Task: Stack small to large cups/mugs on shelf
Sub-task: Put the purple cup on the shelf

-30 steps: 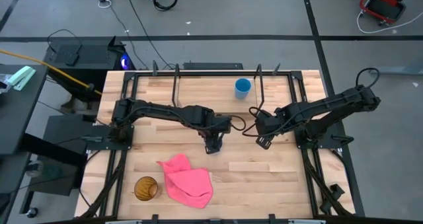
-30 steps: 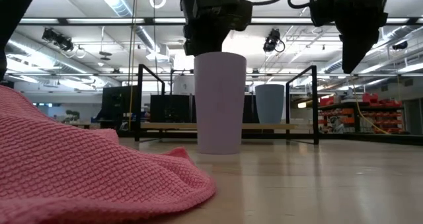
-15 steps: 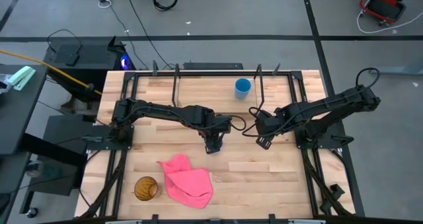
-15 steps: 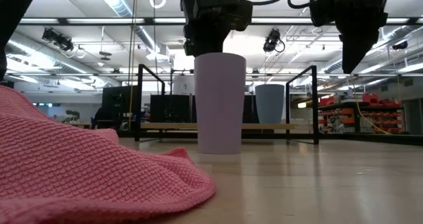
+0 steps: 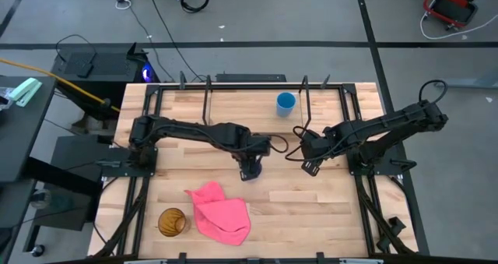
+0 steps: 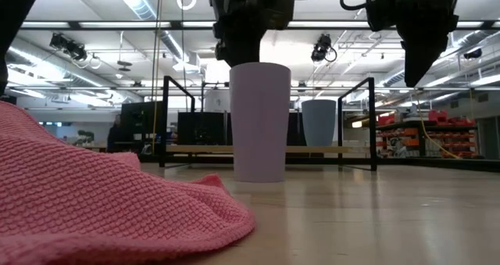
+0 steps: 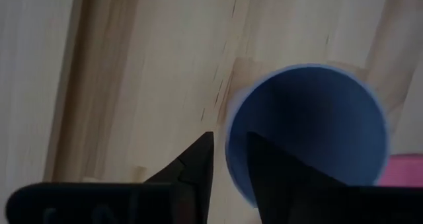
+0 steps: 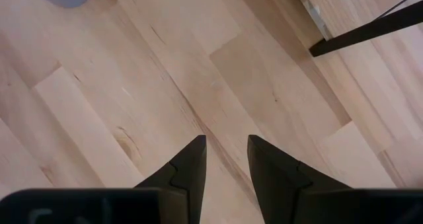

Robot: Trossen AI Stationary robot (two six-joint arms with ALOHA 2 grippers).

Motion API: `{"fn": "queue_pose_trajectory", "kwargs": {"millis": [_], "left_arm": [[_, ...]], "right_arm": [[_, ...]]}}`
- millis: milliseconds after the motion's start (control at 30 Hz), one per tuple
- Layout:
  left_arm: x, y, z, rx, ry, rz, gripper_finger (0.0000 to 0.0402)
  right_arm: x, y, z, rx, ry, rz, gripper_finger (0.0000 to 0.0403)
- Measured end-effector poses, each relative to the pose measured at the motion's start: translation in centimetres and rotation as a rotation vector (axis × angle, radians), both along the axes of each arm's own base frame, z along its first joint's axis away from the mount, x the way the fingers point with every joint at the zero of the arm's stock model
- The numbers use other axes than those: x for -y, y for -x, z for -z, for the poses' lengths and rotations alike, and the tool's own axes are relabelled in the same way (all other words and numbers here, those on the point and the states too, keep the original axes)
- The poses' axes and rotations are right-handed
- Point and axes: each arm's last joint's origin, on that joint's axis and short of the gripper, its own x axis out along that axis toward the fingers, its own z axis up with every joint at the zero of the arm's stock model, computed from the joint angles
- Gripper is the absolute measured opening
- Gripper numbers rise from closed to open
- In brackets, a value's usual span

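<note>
The lavender cup (image 6: 260,120) stands upright on its base mid-table. In the left wrist view its mouth (image 7: 307,138) faces up. My left gripper (image 5: 249,170) hangs right over it, open by a narrow gap. One finger is outside the rim (image 7: 228,141) and one over the inside, with a sliver of gap on each side. The blue cup (image 5: 285,103) stands on the shelf's top (image 6: 211,149) at the far side. The amber cup (image 5: 173,221) stands near the front left. My right gripper (image 5: 311,167) hovers over bare wood, open by a narrow gap and empty.
A pink cloth (image 5: 222,212) lies crumpled beside the amber cup, near the front edge. The shelf's black legs (image 6: 164,120) rise at the far side. Bare wood (image 8: 198,72) lies under my right gripper.
My left gripper has risen a little over the lavender cup. The cup stays standing in the same place.
</note>
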Motion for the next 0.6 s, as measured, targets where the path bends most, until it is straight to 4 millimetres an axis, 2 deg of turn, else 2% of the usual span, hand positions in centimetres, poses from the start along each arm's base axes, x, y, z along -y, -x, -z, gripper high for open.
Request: {"fn": "queue_pose_trajectory", "kwargs": {"millis": [233, 600], "left_arm": [[-0.1, 1.4, -2.7, 0.052, 0.005, -0.005, 0.0096], [-0.5, 4.7, -4.2, -0.125, -0.072, -0.056, 0.0096]], "right_arm": [[0.0, 0.0, 0.0, 0.000, 0.000, 0.000, 0.0119], [-0.1, -0.4, -0.2, 0.039, -0.005, -0.017, 0.0119]]}}
